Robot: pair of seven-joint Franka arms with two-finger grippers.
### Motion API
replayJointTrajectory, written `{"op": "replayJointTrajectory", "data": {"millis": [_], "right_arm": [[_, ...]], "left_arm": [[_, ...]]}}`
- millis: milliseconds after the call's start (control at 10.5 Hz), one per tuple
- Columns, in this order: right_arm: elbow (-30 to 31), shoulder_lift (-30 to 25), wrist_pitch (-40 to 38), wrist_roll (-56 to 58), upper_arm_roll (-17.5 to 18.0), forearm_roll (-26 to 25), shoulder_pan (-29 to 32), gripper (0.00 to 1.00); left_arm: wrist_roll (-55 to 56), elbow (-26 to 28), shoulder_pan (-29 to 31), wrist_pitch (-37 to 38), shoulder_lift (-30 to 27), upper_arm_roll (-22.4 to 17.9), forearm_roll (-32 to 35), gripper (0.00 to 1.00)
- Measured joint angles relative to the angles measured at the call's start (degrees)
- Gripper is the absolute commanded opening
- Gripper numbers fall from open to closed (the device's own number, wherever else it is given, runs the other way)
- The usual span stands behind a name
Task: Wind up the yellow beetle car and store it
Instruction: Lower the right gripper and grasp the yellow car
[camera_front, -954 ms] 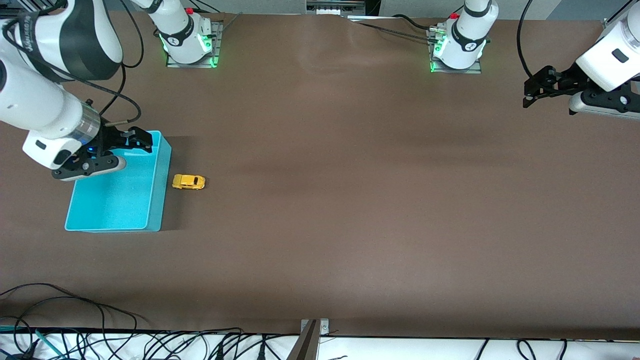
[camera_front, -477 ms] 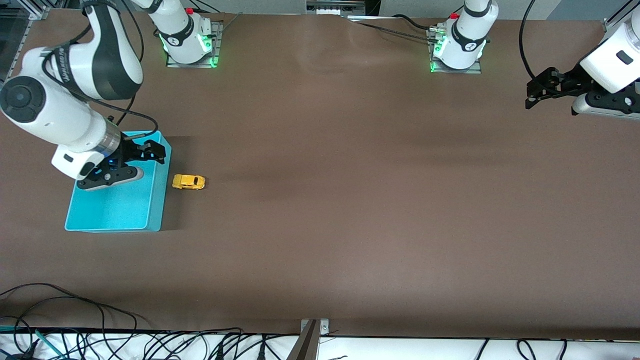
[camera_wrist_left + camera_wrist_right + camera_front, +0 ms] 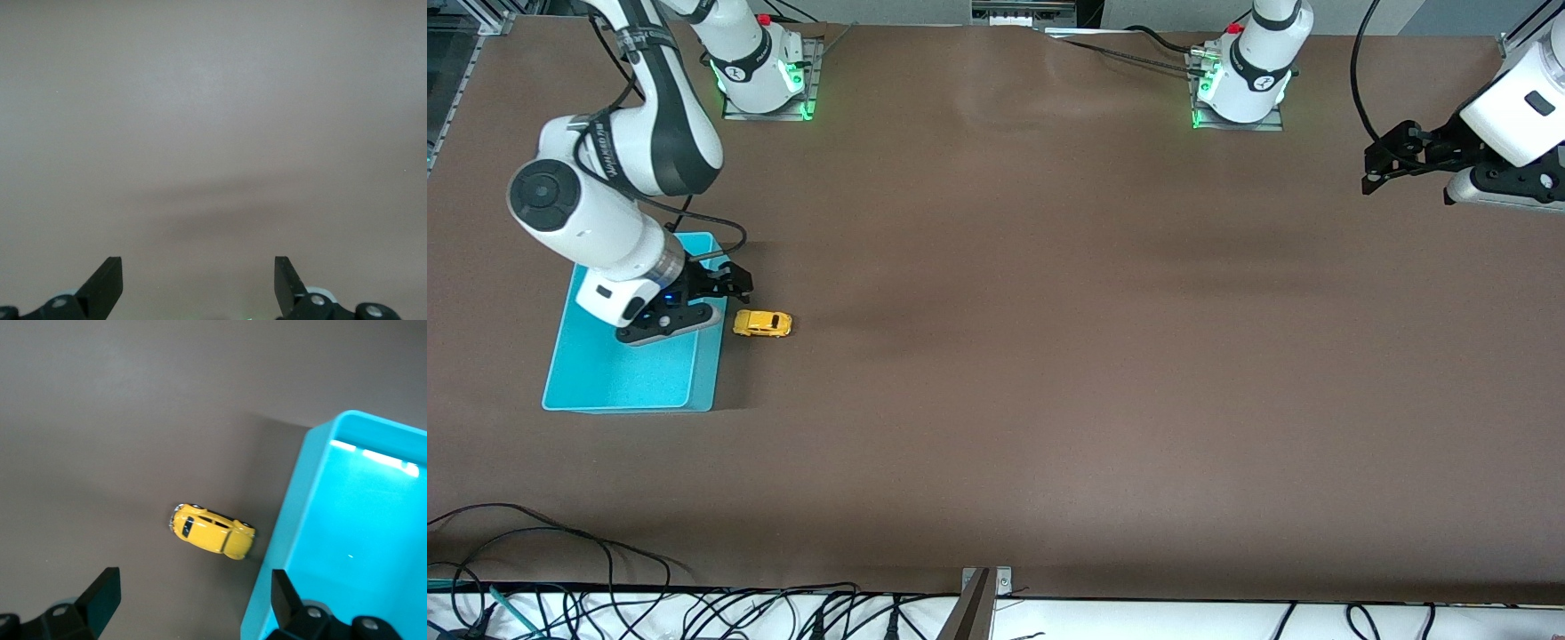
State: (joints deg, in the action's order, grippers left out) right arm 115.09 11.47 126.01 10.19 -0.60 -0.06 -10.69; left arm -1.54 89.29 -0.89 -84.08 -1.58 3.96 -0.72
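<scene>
The yellow beetle car sits on the brown table just beside the turquoise bin, on the side toward the table's middle. It also shows in the right wrist view, next to the bin's wall. My right gripper is open and empty, over the bin's edge nearest the car. My left gripper is open and empty, held over bare table at the left arm's end; its fingertips show wide apart.
The bin is empty inside. Both arm bases stand along the table's edge farthest from the front camera. Cables lie along the edge nearest the camera.
My right gripper has moved from over the bin's corner farthest from the front camera toward the car, now over the bin's edge. The left arm has barely moved. The car stays put.
</scene>
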Motion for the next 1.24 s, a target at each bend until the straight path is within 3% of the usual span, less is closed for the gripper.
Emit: {"op": "replayJointTrajectory", "data": {"millis": [477,859,1240], "right_arm": [[1.9,2.0,2.6,26.5,1.7,0.0,2.0,1.0],[2.2,4.8,6.2,47.3,8.0,0.0,5.3,1.0],[2.5,10.3,14.0,62.1,8.7,0.0,9.4,1.0]], "left_arm": [[0.0,0.0,0.0,0.1,1.8,0.0,0.0,1.0],[0.0,-0.7,0.0,0.2,1.9,0.2,0.0,1.0],[0.0,-1.0,0.0,0.5,1.9,0.1,0.0,1.0]]}}
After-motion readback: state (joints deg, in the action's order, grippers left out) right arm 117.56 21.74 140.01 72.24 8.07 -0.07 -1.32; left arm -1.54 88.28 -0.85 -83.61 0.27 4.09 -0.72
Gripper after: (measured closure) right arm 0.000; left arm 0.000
